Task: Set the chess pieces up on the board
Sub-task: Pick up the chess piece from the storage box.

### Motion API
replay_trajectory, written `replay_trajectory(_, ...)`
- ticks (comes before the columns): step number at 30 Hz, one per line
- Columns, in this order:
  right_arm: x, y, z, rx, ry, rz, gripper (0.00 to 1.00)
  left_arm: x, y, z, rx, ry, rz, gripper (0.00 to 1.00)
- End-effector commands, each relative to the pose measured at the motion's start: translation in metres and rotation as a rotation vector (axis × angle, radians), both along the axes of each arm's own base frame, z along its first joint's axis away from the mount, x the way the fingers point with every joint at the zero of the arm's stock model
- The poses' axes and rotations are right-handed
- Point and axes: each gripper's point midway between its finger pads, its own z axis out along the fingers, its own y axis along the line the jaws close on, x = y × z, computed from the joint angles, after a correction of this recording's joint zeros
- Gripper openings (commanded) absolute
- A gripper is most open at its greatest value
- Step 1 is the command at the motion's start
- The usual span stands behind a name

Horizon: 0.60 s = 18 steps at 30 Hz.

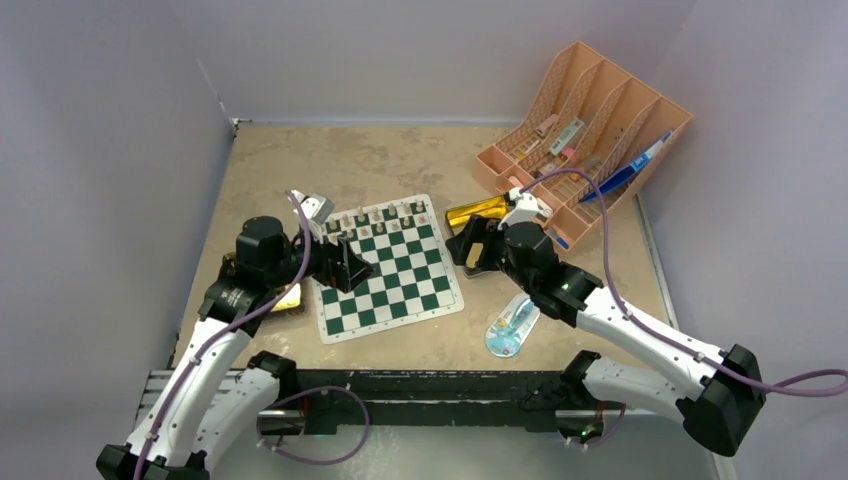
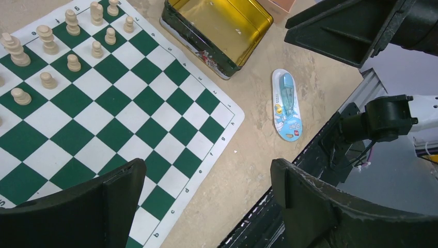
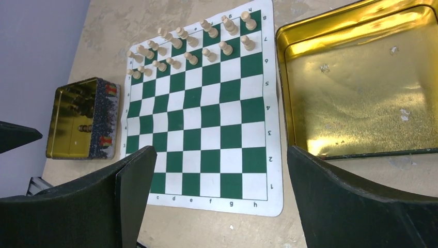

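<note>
Where border runs, board (image 3: 206, 139) reads c–h.

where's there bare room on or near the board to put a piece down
The board's near six rows are bare, from the tan pieces to its near border. The tabletop beyond the board is bare too. Crowded: the far two rows, and the right side, where the open gold tin sits close by the border.

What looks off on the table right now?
The light pieces stand on the rows that the board marks 7 and 8, normally the dark side. The board lies skewed to the table edges. A blue oval packet lies loose off its near right corner. Nothing looks spilled or toppled.
</note>
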Motion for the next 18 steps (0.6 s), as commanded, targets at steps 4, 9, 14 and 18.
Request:
replay_trajectory(4, 0.01, 0.012, 0.045, 0.095, -0.09, 0.003, 0.99, 0.004, 0.001, 0.014, -0.01, -0.08, -0.005, 0.91)
replay_trajectory(9, 0.021, 0.022, 0.064, 0.119, -0.133, 0.006, 0.99, 0.006, 0.005, 0.019, -0.006, -0.103, 0.029, 0.89)
replay_trajectory(14, 0.047, 0.035, 0.069, 0.057, -0.185, -0.009, 0.98, 0.009, 0.015, 0.024, 0.007, -0.131, 0.096, 0.88)
replay_trajectory(18, 0.076, 0.048, 0.047, -0.074, -0.191, -0.013, 0.84, 0.011, 0.025, 0.027, 0.022, -0.147, 0.16, 0.86)
